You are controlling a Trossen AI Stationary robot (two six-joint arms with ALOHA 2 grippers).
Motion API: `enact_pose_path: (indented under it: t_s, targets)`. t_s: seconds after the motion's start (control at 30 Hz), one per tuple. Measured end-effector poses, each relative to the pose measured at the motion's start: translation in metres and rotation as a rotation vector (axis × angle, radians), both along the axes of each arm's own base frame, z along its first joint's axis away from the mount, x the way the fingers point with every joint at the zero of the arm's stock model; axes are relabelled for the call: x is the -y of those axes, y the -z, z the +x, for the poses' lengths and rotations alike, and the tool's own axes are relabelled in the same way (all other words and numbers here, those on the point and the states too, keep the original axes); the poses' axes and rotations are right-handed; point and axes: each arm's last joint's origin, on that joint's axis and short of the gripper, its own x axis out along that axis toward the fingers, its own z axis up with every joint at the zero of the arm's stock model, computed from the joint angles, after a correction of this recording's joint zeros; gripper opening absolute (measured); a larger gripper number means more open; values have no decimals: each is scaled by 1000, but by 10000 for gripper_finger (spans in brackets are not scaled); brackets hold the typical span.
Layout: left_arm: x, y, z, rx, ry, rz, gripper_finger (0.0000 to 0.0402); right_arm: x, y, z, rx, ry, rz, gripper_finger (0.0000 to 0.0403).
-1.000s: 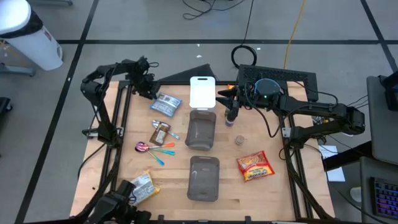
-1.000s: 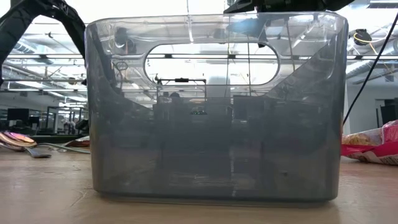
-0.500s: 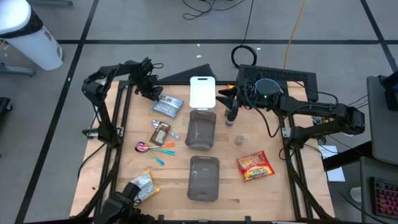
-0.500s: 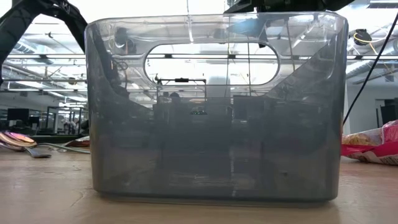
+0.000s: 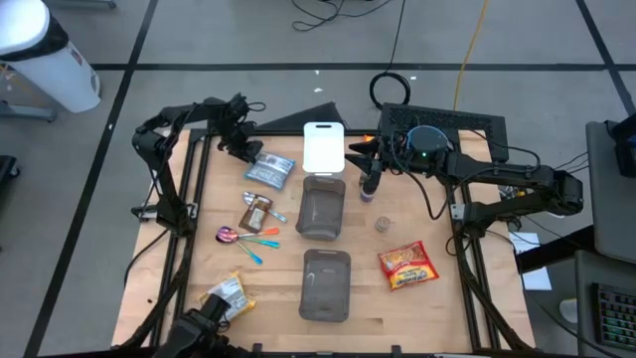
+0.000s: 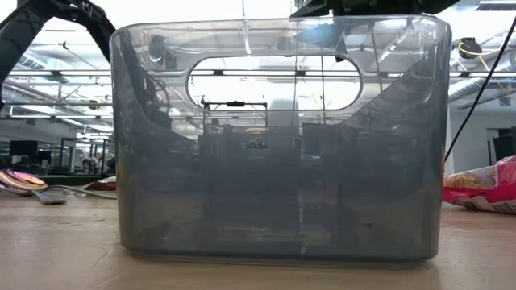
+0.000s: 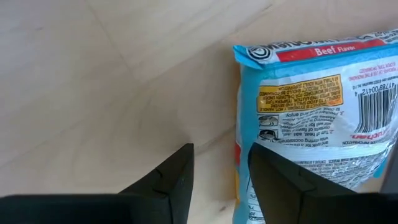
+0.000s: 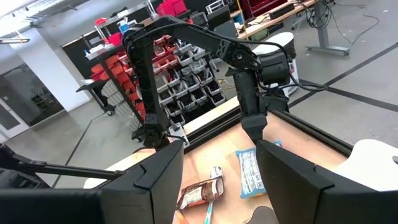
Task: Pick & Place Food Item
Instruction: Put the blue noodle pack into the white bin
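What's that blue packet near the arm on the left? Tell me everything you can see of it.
The blue packet is a sealed, glossy plastic food pouch, light blue and white, with a red band reading "Beef Flavor", a yellow panel of small print and a barcode. It lies flat on the wooden table near the far left corner, label side up. The left gripper hovers at its edge with jaws open, one finger over the packet's border; it is not gripped.

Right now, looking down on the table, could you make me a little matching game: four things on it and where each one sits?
Things:
1. blue noodle packet
2. red snack bag
3. white cutting board
4. colourful spoons

Places:
A. far edge, centre
B. right side, toward the near edge
C. just below the left gripper
D. left of the two clear bins

Pairs: 1-C, 2-B, 3-A, 4-D
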Motion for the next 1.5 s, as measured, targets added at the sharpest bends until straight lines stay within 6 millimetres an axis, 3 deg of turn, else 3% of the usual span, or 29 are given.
enact_pose_path:
  t_s: [0.43, 0.83, 1.1, 1.5]
  targets:
    - [2, 0, 5, -20, 21, 11, 11, 0, 0, 0, 1, 0, 6, 196]
    - [5, -5, 1, -96, 90, 61, 3, -1, 2, 0, -10, -5, 27, 196]
    - [13, -51, -6, -90, 127, 246, 3, 0, 1, 0, -15, -5, 1, 196]
    - [28, -165, 0, 77, 331, 584, 2, 4, 1, -1, -28, 13, -50, 196]
